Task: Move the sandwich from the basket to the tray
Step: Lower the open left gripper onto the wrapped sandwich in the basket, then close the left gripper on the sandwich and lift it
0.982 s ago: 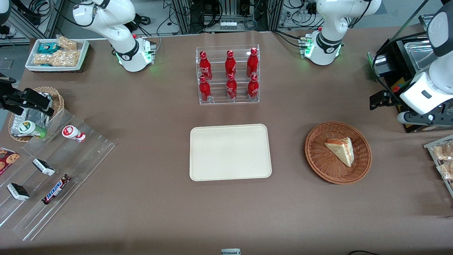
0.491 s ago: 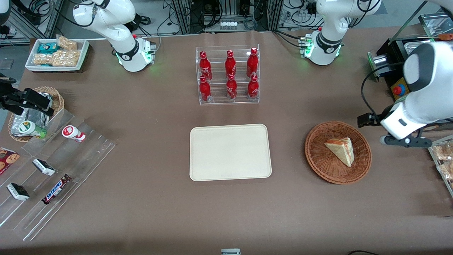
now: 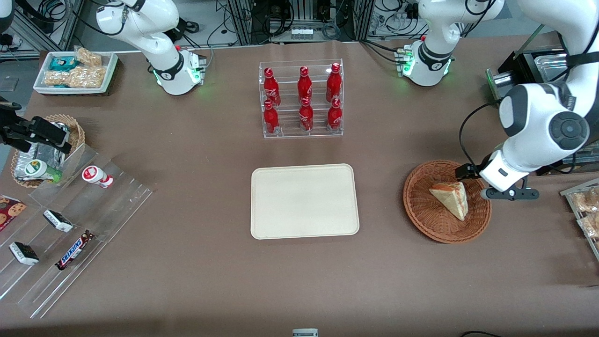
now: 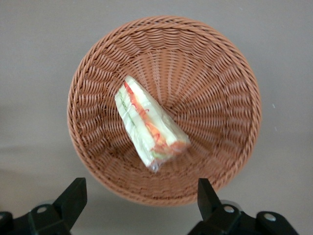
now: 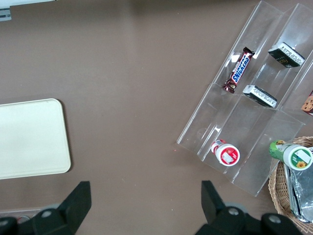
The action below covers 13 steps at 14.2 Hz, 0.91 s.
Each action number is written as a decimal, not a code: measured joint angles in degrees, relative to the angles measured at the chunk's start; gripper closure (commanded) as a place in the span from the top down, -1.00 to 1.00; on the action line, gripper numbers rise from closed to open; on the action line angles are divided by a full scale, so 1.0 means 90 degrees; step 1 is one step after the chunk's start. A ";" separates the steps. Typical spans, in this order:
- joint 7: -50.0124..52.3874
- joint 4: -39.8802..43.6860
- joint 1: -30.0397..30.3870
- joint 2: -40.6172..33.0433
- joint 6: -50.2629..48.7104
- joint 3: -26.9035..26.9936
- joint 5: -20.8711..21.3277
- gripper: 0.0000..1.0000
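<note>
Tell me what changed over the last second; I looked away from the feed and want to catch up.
The left arm swung in from the working arm's end of the table, and its gripper now hangs open above the rim of the basket, beside the sandwich. Nothing was grasped or released. The sandwich lies in the basket as before, and the tray remains bare.

The front view looks steeply down from high over the whole worktop (image 3: 196,281). The left wrist view looks straight down, close, onto the basket (image 4: 98,63) with the gripper (image 4: 142,205) jaws spread wide; the front view shares that basket (image 3: 421,220). The right wrist view looks down at the tray (image 5: 29,142), also seen from the front (image 3: 304,201).
</note>
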State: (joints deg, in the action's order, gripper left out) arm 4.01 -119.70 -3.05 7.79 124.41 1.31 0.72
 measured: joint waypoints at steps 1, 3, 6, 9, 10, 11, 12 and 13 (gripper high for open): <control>0.0495 -0.0183 0.0001 0.0007 0.0276 0.0002 0.0000 1.00; 0.1715 -0.0392 0.0000 0.0077 0.0677 0.0000 0.0004 1.00; 0.3598 -0.0449 -0.0003 0.0317 0.1114 -0.0006 0.0014 1.00; 0.4852 -0.0525 -0.0004 0.0603 0.1622 -0.0010 0.0019 1.00; 0.5009 -0.0593 -0.0004 0.0672 0.1785 -0.0010 0.0019 0.97; 0.5116 -0.0669 -0.0004 0.0726 0.1883 -0.0010 0.0015 0.54; 0.5254 -0.0734 -0.0004 0.0779 0.1939 -0.0010 0.0009 -0.05; 0.5502 -0.0767 -0.0004 0.0827 0.1967 -0.0010 0.0006 -0.62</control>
State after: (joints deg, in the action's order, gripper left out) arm 53.52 -126.60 -3.08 15.23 142.11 1.22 0.77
